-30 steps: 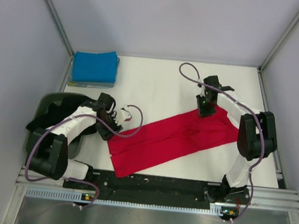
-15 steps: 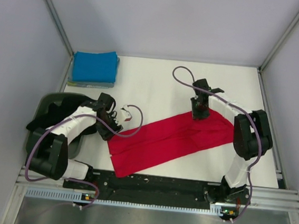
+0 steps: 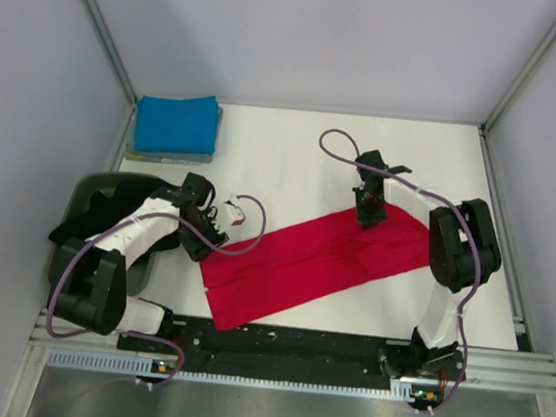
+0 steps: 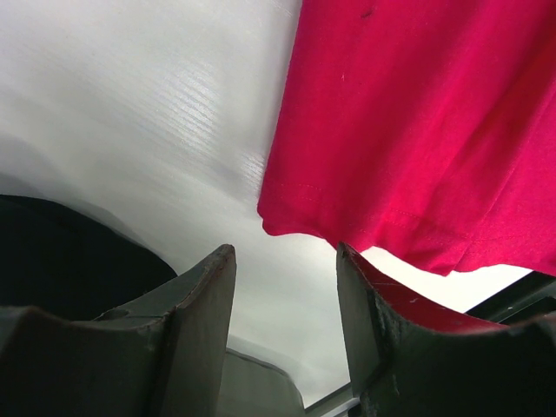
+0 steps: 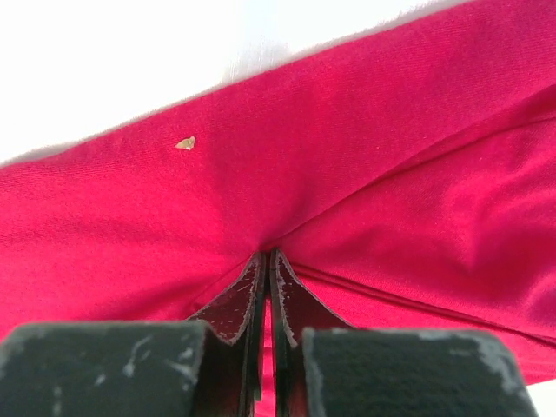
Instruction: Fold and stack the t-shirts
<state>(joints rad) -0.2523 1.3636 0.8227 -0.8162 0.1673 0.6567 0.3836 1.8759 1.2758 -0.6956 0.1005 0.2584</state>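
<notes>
A red t-shirt [image 3: 312, 261] lies folded in a long slanted band across the white table. My right gripper [image 3: 367, 215] is shut on the red t-shirt's far upper edge; in the right wrist view the fingers [image 5: 268, 287] pinch a fold of red cloth [image 5: 365, 174]. My left gripper [image 3: 202, 248] is open and empty at the shirt's far-left corner; in the left wrist view the red hem [image 4: 391, 174] lies beyond its gripper [image 4: 285, 295]. A folded blue t-shirt [image 3: 175, 124] lies at the far left. Black cloth [image 3: 111, 202] lies in the tub.
A dark grey-green tub [image 3: 84, 224] stands at the left edge under my left arm. Metal frame posts and grey walls bound the table. A black rail [image 3: 285, 342] runs along the near edge.
My right gripper has moved left and slightly toward the near side along the shirt's upper edge, drawing the red cloth with it. The left arm has not moved.
</notes>
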